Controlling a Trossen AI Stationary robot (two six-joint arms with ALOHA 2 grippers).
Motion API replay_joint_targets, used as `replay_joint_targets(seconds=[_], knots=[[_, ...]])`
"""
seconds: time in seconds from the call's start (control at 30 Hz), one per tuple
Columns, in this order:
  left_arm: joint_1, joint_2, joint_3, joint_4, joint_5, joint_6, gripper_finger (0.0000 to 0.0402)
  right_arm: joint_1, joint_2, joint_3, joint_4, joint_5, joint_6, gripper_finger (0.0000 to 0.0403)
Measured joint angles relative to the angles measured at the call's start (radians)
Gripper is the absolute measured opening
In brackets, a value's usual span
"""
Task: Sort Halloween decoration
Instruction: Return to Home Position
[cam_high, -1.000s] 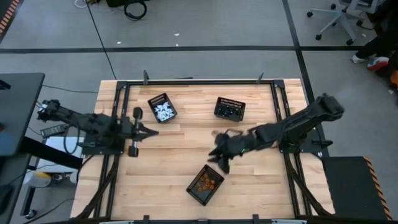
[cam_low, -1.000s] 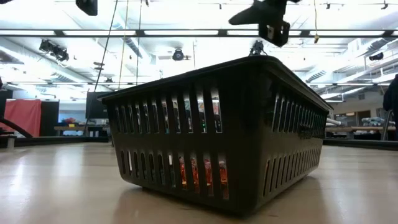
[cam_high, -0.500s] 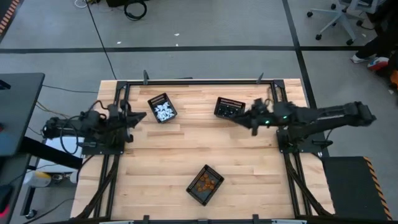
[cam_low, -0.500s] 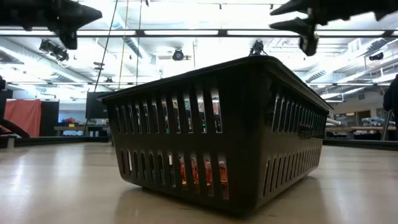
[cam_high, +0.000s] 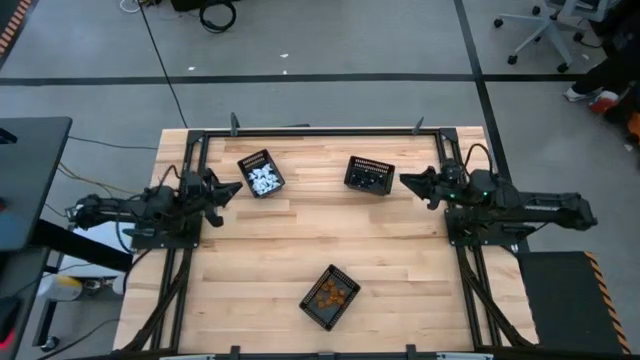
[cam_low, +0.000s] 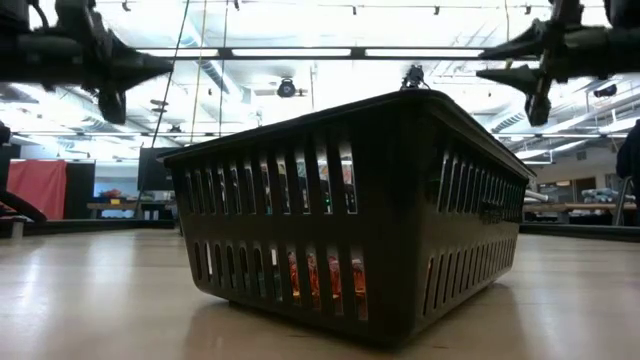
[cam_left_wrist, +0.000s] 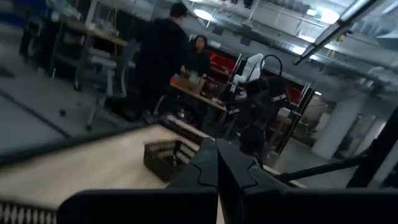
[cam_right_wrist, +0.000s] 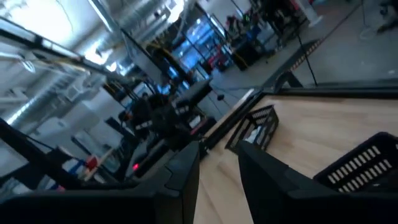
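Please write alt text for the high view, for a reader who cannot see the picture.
Three black mesh baskets stand apart on a wooden table: white trinkets upper left, dark trinkets upper right, orange trinkets at the bottom. The left gripper and right gripper hover at the table's side edges, holding nothing.

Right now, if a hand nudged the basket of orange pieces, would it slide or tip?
Likely slides: the basket sits flat and wide on the smooth table. Its slotted walls look thin and light, so the orange trinkets might rattle.
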Motion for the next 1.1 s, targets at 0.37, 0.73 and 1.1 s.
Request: replay_joint_targets(seconds=[0.37,0.73,1.1], knots=[[0.0,0.001,-0.057,0.006,-0.087,-0.148,0.0,-0.028,-0.173,-0.189,0.102,0.062,0.018,0.0117],[0.0,0.009,-0.057,-0.069,-0.079,-0.101,0.0035,-0.03,-0.183,-0.189,0.074,0.231,-0.029,0.0117],[0.0,0.009,-0.057,-0.069,-0.077,-0.1,0.004,-0.03,-0.183,-0.189,0.073,0.228,-0.053,0.0117]])
